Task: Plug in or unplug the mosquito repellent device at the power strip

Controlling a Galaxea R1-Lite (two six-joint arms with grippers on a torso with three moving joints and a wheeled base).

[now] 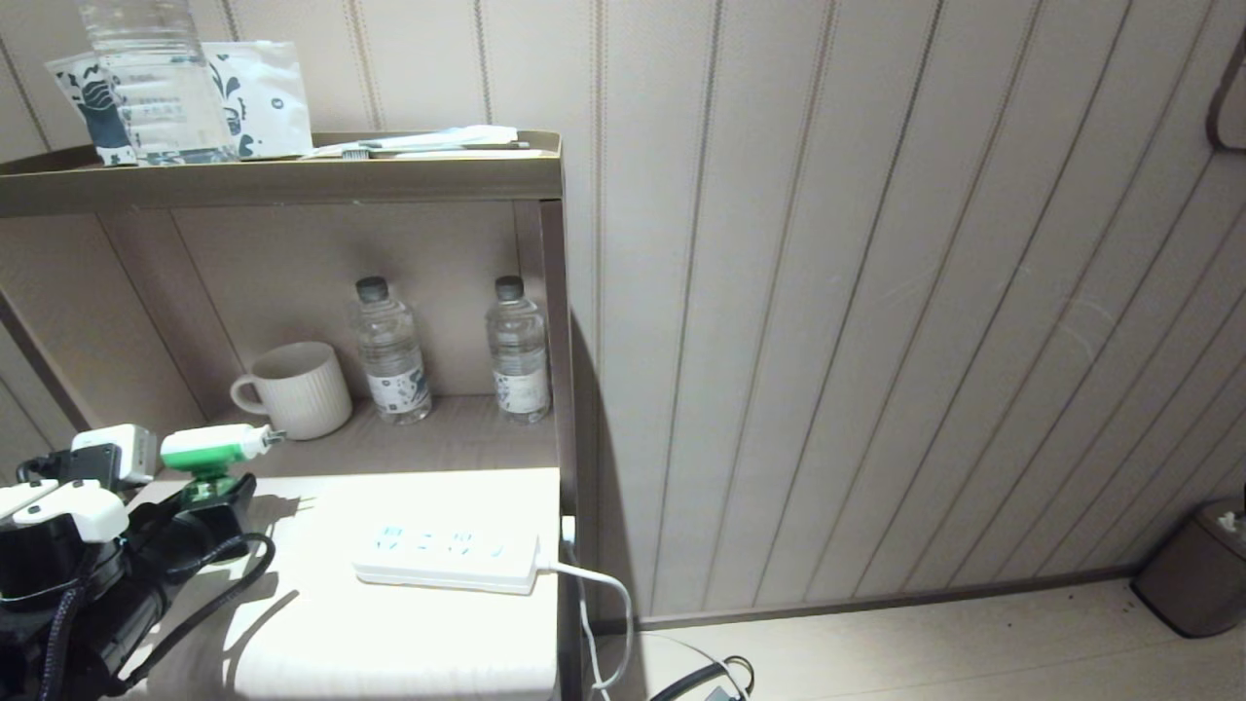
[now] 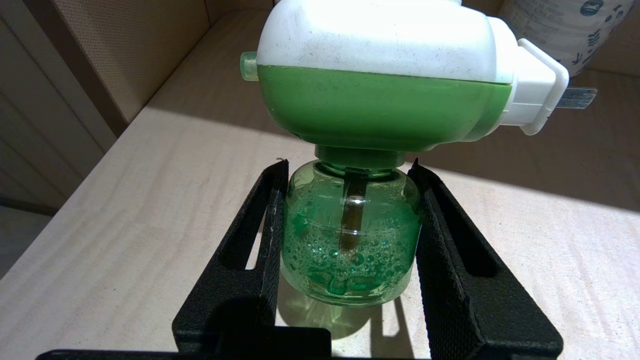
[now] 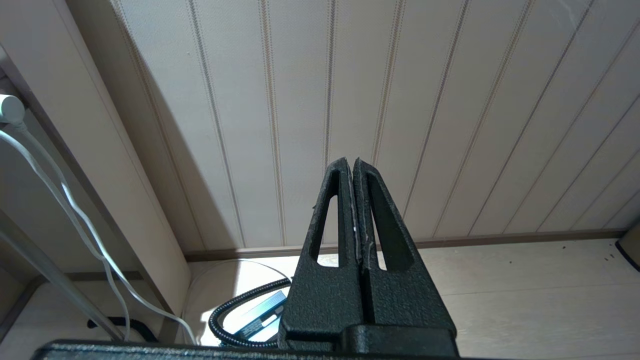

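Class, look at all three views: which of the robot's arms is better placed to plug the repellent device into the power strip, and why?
Left. The left gripper already clamps the mosquito repellent device above the table, near the power strip. The right gripper is shut, empty, off beside the table.

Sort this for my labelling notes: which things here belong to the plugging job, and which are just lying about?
Job:
- mosquito repellent device, held in the left gripper
- power strip

Lying about:
- mug
- two small water bottles
- big bottle
- printed packet
- bin
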